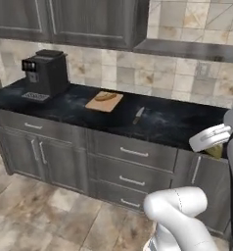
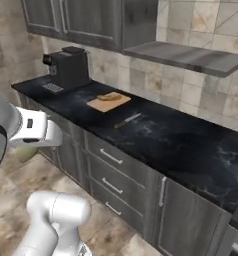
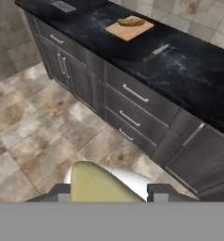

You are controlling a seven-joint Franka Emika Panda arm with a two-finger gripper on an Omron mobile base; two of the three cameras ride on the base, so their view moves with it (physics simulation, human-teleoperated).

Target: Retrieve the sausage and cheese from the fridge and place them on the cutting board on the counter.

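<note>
My gripper (image 3: 108,192) is shut on the cheese (image 3: 97,184), a yellow, slightly greenish chunk that bulges up between the two fingertips. The same chunk hangs under the white hand at the right of the left base view, cheese (image 1: 215,151), and at the left of the right base view, cheese (image 2: 26,150), out in front of the cabinets and below the counter (image 1: 172,125) top. Far off on that counter lies the tan cutting board (image 1: 103,103) (image 2: 107,103) (image 3: 128,29), with the sausage, a tan bread-like stick (image 1: 105,97), on it. The fridge is out of view.
A knife (image 1: 138,115) (image 2: 127,120) (image 3: 155,52) lies on the counter right of the board. A black coffee machine (image 1: 46,73) (image 2: 70,67) stands at the left end. Dark grey drawers (image 3: 132,96) run below, wall cabinets and a shelf (image 2: 191,57) above; the floor is tiled.
</note>
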